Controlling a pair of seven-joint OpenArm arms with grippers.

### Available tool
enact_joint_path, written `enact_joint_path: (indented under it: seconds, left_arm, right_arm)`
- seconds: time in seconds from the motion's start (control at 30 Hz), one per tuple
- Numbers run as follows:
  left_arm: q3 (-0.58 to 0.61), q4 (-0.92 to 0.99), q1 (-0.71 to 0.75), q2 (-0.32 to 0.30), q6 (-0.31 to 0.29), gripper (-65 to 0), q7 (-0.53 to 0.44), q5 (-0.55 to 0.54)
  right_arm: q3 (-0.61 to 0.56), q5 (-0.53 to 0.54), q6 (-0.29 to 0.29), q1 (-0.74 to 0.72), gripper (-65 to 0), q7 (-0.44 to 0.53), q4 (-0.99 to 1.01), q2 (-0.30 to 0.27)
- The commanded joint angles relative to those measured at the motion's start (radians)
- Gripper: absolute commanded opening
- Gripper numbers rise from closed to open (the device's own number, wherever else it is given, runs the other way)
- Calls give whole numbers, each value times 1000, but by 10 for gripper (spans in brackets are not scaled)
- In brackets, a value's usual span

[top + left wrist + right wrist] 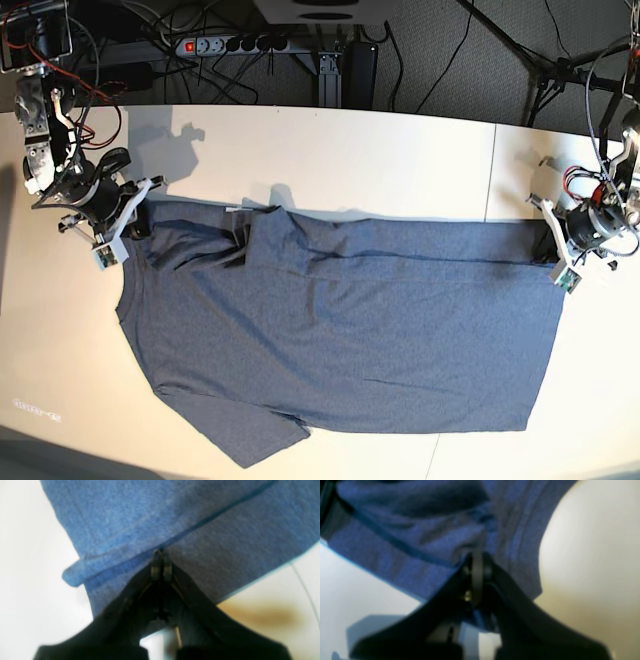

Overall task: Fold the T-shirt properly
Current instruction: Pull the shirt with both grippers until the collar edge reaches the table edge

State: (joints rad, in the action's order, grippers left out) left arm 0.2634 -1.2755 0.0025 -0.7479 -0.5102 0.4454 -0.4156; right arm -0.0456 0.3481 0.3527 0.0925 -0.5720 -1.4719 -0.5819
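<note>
Looking at the big white table (330, 150), I saw the T-shirt (340, 330) spread across it, with its far edge folded over in a long strip. The worst thing I could picture was the cloth slipping out of one pinch. If one arm pulled harder or faster than the other, that side could come loose and the strip would sag or twist. The bunched cloth near the sleeve might also get trapped in the fold and leave a lump.

The left gripper (161, 562) was closed tight on the shirt, right where the folded layer met the one under it. The right gripper (477, 572) was closed too, pinching wrinkly cloth at the other end. So the shirt stretched between the two grippers, one at each far corner, and the rest lay flat toward the near side.
</note>
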Motion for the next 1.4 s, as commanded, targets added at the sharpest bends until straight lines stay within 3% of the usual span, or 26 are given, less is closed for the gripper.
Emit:
enact_joint_path:
  seconds: [0.0,0.47,0.87,1.37]
  left_arm:
    - [-14,-14,34,-17,-15,-650,79,45]
    - [-143,-206,250,-17,-18,-650,84,50]
    - [-200,-262,350,-17,-18,-650,84,54]
    - [-269,-396,482,-17,-22,-650,90,54]
  right_arm:
    - [11,-7,12,19,-650,-43,-15,-17]
    - [57,-8,12,192,-650,-66,-150,-19]
    - [189,-8,42,318,-650,-69,-157,-22]
    - [261,31,64,338,-650,-111,-159,-46]
